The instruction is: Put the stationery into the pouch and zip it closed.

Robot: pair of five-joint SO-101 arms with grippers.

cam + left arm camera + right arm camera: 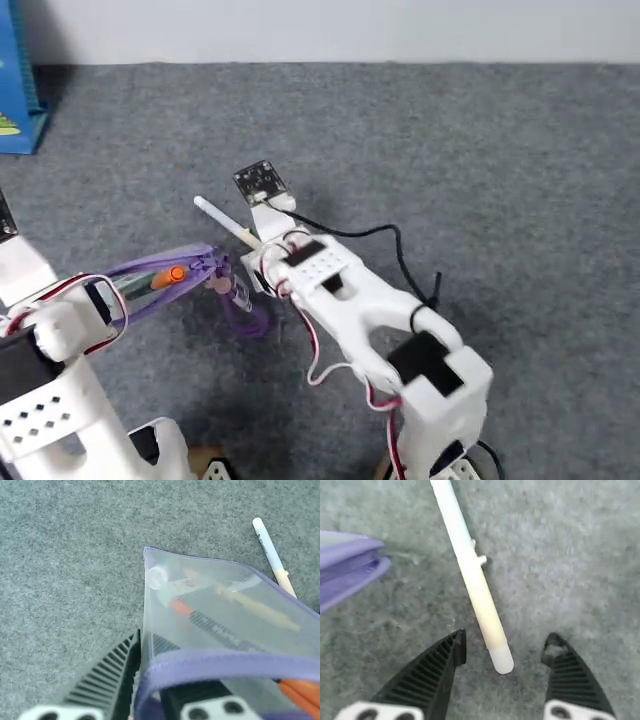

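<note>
A translucent pouch (150, 282) with purple trim hangs slanted above the grey carpet, and my left gripper (150, 655) is shut on its near edge. Inside the pouch (220, 615) I see an orange-tipped pen (187, 611), a cream pen and a small round white piece. A white pen (224, 221) lies on the carpet just past the pouch's far corner. My right gripper (506, 642) hangs open over the white pen (470, 575), whose near end sits between the two fingers without touching them. The pouch's purple corner (347, 565) lies off to one side.
A blue box (16, 92) stands at the far left by the white wall. The right arm's black cable (400, 250) trails across the carpet behind its wrist. Open grey carpet stretches to the right and the back.
</note>
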